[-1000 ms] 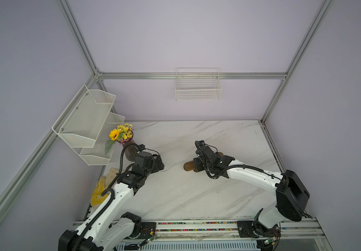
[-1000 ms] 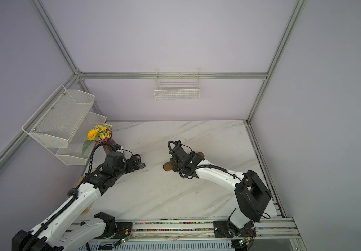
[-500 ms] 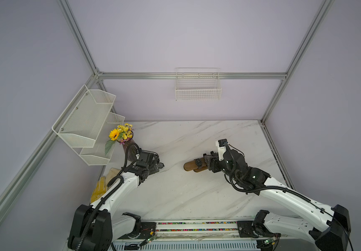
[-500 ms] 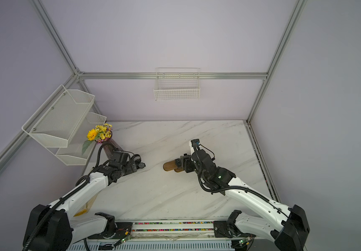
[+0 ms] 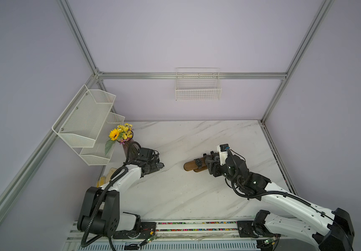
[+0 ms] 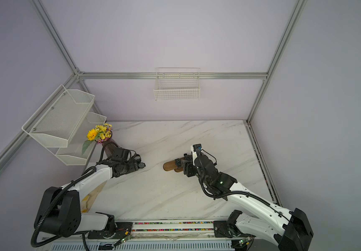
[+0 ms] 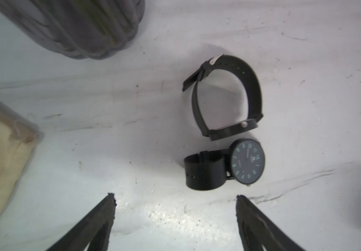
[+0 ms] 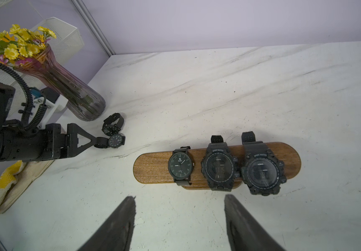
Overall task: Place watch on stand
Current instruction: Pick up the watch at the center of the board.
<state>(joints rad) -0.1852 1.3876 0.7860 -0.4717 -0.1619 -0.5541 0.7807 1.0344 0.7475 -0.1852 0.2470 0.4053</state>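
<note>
Now right tool (image 8: 179,197) has backed off the stand (image 8: 151,167), jaws apart

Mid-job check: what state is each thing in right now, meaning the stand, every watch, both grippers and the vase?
stand: upright on the table, one end bare.
slim watch: strapped around the stand's bar.
sport watches: both around the bar, beside it.
loose watches: lying on the table, unheld.
left gripper: open, empty, by the loose watches.
right gripper: open, empty, facing the stand.
vase: upright, holding flowers.
</note>
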